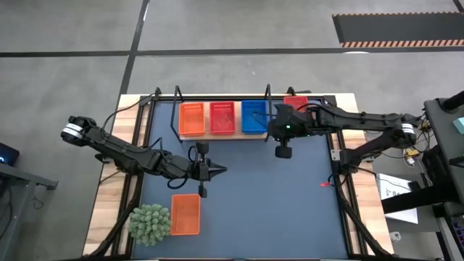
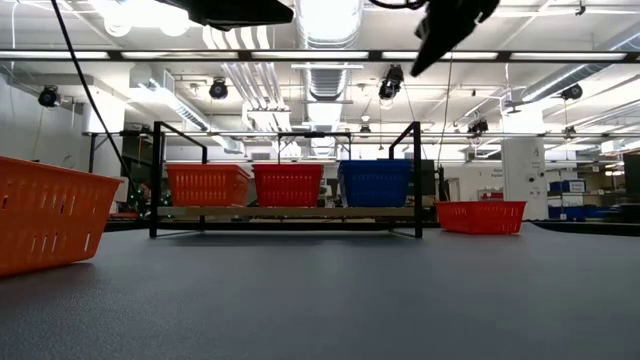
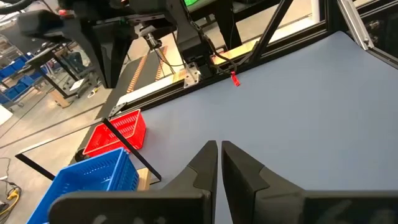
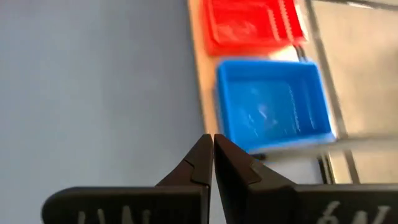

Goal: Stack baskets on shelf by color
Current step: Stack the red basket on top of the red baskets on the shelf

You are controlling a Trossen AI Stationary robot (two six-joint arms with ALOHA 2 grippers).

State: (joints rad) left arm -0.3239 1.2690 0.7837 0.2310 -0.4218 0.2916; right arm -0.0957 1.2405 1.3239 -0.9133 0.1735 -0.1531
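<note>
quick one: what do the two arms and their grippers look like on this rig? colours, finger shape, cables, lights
Both arms are dark, near black, with slim jointed links. Each has a pale silver ring at one joint, near the table's side edge. The left gripper and right gripper have two flat, dark fingers tapering to wedge tips. A small green light glows on the right arm's wrist, and thin dark cables loop by it.

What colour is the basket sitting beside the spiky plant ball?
Orange; the basket beside the plant ball shows best in the high view.
</note>
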